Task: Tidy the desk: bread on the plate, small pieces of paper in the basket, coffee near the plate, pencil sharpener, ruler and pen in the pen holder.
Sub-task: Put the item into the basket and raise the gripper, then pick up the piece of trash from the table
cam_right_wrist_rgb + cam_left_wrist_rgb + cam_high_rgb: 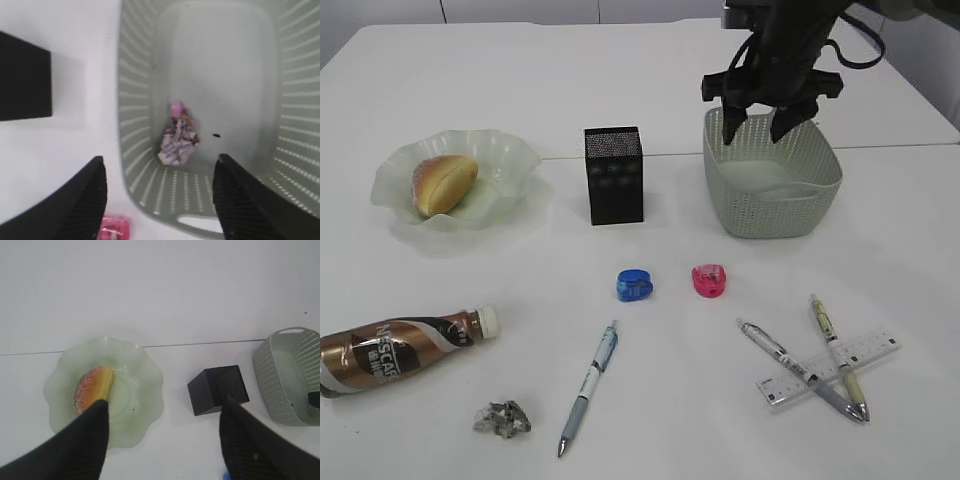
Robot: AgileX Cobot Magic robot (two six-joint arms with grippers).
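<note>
The white desk (620,90) carries the black pen holder (614,174) at its middle, with the plate (510,160) to its left, the basket (772,190) to its right, and before it two sharpeners (635,285), the coffee (400,348), one paper ball (502,418), three pens (588,388) and the ruler (875,352).

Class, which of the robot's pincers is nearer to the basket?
The right pincer: it hangs open directly over the basket. The left pincer is open above the plate, off to the side beyond the pen holder.
</note>
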